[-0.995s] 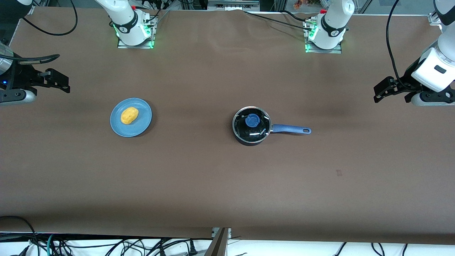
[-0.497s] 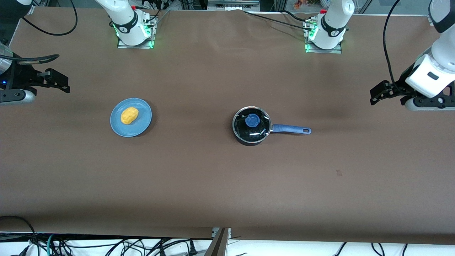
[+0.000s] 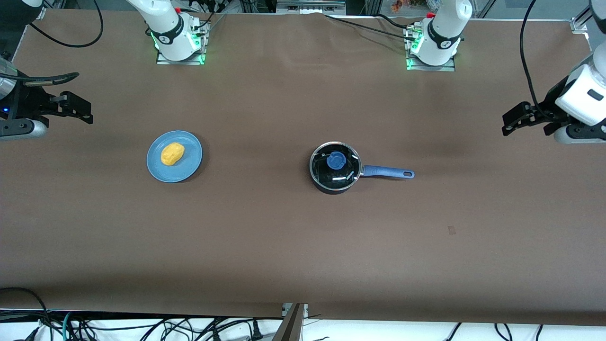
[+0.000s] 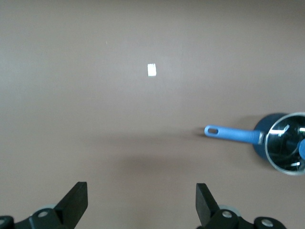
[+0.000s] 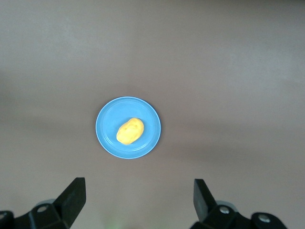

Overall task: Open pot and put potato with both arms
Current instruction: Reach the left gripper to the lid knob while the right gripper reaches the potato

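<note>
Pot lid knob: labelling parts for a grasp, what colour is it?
Blue, on the lid knob; it shows best in the front view.

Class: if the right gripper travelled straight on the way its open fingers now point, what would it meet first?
Probably the blue plate carrying the potato: both lie ahead of the right gripper, though depth is unclear.

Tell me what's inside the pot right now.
The pot still wears its glass lid with the blue knob. Through the glass only dark interior and glare show; no potato inside. The potato sits on the blue plate.
</note>
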Robot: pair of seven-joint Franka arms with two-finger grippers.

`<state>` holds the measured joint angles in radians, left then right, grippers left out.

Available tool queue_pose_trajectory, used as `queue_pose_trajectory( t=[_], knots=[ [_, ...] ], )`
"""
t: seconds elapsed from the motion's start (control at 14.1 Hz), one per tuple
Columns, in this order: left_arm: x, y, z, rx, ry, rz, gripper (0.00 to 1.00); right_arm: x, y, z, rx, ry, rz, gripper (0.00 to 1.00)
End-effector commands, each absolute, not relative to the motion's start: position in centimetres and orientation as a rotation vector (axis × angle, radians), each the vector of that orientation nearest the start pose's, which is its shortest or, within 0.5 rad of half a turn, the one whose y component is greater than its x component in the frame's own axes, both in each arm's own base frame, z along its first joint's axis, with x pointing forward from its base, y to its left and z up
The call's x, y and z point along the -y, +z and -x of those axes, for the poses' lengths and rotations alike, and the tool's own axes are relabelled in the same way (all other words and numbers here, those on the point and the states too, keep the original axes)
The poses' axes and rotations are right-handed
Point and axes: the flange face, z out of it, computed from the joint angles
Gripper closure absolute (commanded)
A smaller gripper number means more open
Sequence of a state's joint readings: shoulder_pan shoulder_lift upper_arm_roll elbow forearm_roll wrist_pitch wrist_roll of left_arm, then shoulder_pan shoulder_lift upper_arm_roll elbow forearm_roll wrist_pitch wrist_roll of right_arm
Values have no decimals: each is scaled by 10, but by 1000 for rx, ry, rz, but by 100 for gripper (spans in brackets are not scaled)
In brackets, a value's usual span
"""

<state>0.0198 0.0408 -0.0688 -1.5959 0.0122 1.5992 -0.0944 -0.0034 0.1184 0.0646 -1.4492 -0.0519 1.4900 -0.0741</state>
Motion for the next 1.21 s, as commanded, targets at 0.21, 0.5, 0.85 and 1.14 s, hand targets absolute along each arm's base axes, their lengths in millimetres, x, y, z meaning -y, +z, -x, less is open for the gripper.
queue_pose_trajectory(
  t=[0.21,0.5,0.85,1.14],
  knots=[
    [43,569,-575,34,201,3138,0,-28,606,-589,201,121,3172,0],
    [129,501,-596,133,311,3167,0,-29,581,-598,212,139,3178,0],
    [252,435,-597,80,290,3215,0,-24,530,-607,210,132,3178,0],
    [315,392,-595,-23,189,3260,0,-27,468,-602,-86,187,3175,0]
  ],
)
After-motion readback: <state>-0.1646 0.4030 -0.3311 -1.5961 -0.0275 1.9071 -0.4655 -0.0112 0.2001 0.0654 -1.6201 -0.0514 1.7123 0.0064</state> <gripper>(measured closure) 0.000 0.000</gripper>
